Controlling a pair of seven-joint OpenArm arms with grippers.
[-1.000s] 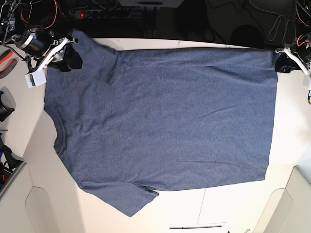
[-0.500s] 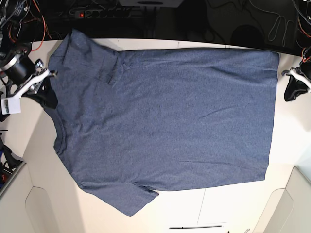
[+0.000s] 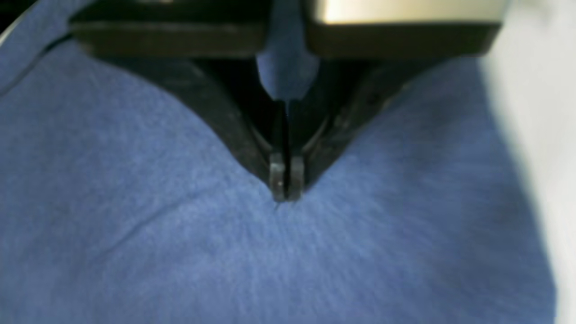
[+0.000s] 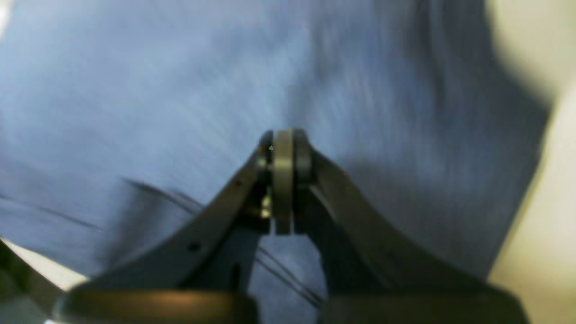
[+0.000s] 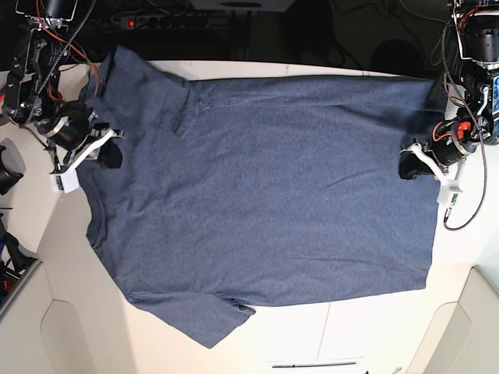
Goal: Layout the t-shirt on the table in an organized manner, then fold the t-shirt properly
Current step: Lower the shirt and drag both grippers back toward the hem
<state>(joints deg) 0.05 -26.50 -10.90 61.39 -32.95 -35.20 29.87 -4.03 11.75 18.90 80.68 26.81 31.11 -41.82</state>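
Note:
The navy-blue t-shirt [image 5: 265, 195] lies spread flat on the off-white table [image 5: 374, 327], plain side up, with no lettering showing. Its collar faces the base view's left and its hem the right. My left gripper [image 5: 409, 167] is at the hem edge. In the left wrist view its tips [image 3: 283, 186] are shut and are just above the fabric [image 3: 135, 234], where faint creases meet. My right gripper [image 5: 111, 156] is over the shoulder by the collar. In the blurred right wrist view it [image 4: 283, 148] is shut just above the cloth [image 4: 135, 90].
A power strip [image 5: 168, 19] and cables lie behind the table's far edge. A black object [image 5: 9, 167] sits at the left edge. White raised panels stand at the front corners [image 5: 70, 335] [image 5: 468, 327]. A thin dark seam [image 5: 327, 319] runs across the tabletop.
Both grippers have left the shirt's far corners, swung outward off the cloth, then come inward. The left is now at the hem edge, the right on the shoulder near the collar.

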